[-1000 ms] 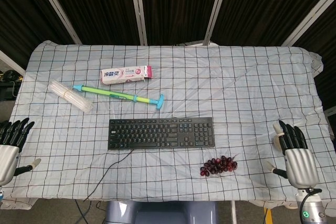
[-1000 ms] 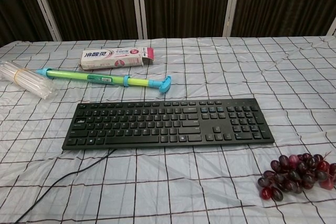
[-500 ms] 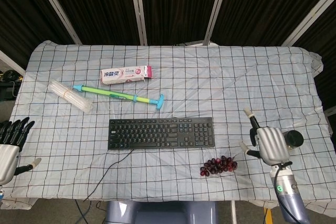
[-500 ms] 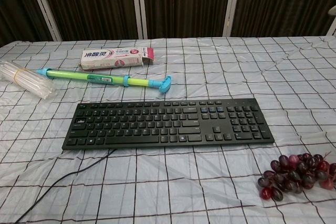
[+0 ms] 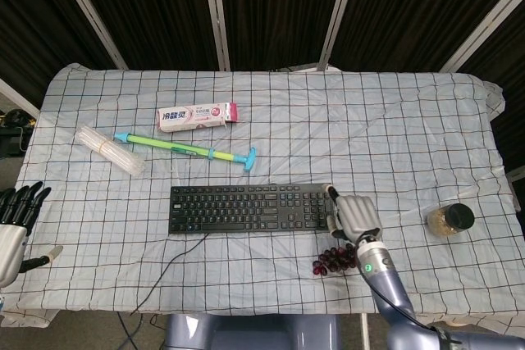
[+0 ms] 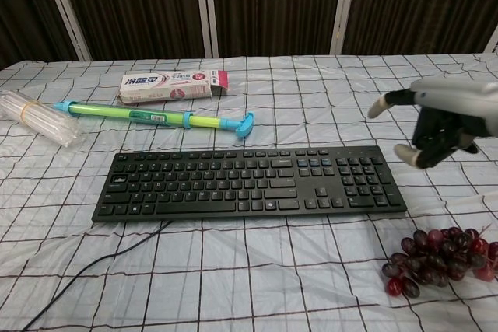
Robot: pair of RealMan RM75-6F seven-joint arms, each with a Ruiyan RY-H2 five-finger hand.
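The right hand hangs with fingers half closed, holding nothing, above the grapes just off the keyboard's right end. The left hand hovers at the table's left edge, fingers straight and apart, empty. A jar stands well right.

Even overhead light is falling on the checked cloth over the bench, keeping it bright while the backdrop behind is staying dark. Shadows are lying short and soft under the keyboard. The head view is reading sharp, with the right robot hand showing slight glare on its pale shell
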